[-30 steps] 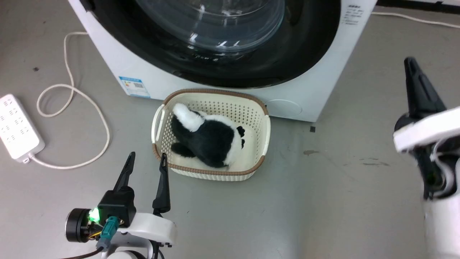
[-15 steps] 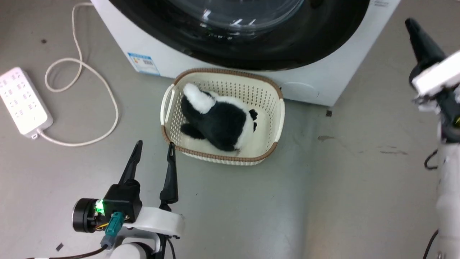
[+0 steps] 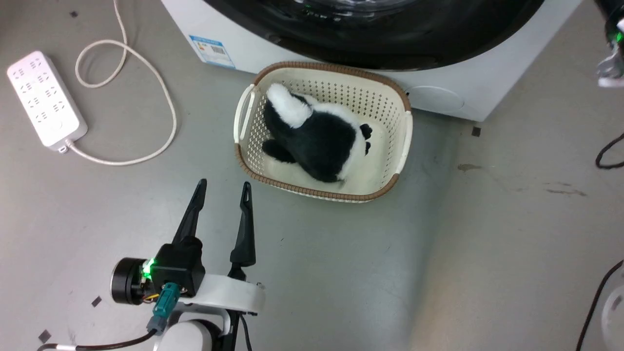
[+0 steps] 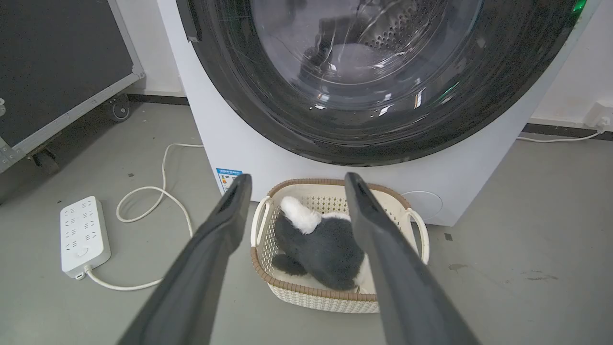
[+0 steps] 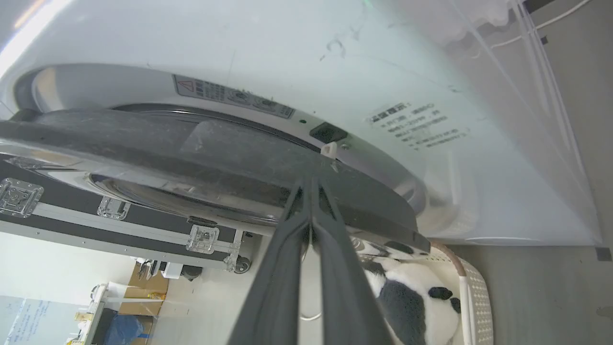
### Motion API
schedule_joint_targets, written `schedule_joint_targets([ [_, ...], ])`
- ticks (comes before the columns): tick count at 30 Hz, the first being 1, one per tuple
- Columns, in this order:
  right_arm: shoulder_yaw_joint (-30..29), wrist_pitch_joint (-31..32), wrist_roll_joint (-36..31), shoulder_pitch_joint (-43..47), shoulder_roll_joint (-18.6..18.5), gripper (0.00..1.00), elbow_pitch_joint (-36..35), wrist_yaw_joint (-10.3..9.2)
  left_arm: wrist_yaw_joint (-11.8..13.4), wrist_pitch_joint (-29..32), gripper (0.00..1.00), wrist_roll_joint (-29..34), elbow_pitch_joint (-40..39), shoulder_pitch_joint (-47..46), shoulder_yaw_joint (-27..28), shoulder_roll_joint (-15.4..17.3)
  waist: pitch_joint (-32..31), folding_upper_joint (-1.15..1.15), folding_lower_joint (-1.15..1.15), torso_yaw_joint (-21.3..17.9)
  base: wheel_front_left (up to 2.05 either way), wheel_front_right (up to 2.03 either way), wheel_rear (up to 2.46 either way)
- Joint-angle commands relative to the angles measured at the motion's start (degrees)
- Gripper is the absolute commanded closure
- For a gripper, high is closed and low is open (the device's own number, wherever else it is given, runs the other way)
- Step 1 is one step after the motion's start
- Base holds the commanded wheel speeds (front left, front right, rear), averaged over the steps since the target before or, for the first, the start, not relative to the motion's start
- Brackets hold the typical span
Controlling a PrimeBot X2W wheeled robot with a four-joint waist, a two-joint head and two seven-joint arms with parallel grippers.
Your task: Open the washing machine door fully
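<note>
The washing machine door point(image 4: 249, 115) has a glossy black rim around a bulging glass bowl; its lower rim point(image 3: 390, 44) runs along the top of the head view. From the side, the right wrist view shows the door's black edge point(image 5: 143, 153) standing a little off the white machine front point(image 5: 335, 57). My right gripper point(image 5: 310, 181) is shut, fingers pressed together, tips at that edge just below the latch hole point(image 5: 325, 132). My left gripper point(image 3: 222, 187) hovers well above the floor in front of the machine, open and holding nothing, and points at the door point(image 4: 297, 178).
A cream basket point(image 3: 404, 126) holding a black-and-white plush panda point(image 3: 317, 141) sits on the floor right under the door. A white power strip point(image 3: 46, 100) and its looped cable point(image 3: 161, 102) lie to the left. A black wheeled case point(image 4: 62, 72) stands left of the machine.
The head camera has shifted, so the whole scene slid up and right. My right arm has moved toward the door's right edge and left most of the picture. The left gripper stays open.
</note>
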Motion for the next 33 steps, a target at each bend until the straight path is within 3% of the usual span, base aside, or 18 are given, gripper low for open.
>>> schedule_joint_targets([
  [1, -1.0, 1.3, 1.1, -3.4, -0.9, 1.00, 2.5, 0.05, 0.5, -0.7, 0.00, -0.3, -0.3, -1.4, -0.5, 0.1, 0.9, 0.00, -0.01, 0.7, 0.00, 0.00, 0.00],
  [19, -8.6, 14.2, 7.1, -22.9, -5.7, 1.00, 23.1, 0.05, 2.4, -2.9, 0.00, -2.3, -0.5, -3.8, -3.6, 0.1, 5.2, 0.00, -0.01, 4.1, 0.00, 0.00, 0.00],
  [28, -9.9, 21.0, 10.0, -22.6, -5.5, 1.00, 26.5, 0.05, 3.0, -3.8, 0.00, -2.7, -0.3, -4.2, -4.1, 0.1, 4.2, 0.00, -0.01, 4.4, 0.00, 0.00, 0.00],
  [33, -10.4, 24.9, 11.3, -18.2, -4.6, 1.00, 26.1, 0.06, 2.8, -4.3, 0.00, -2.4, 0.2, -3.8, -4.5, 0.1, 1.8, 0.00, -0.01, 3.9, 0.00, 0.00, 0.00],
])
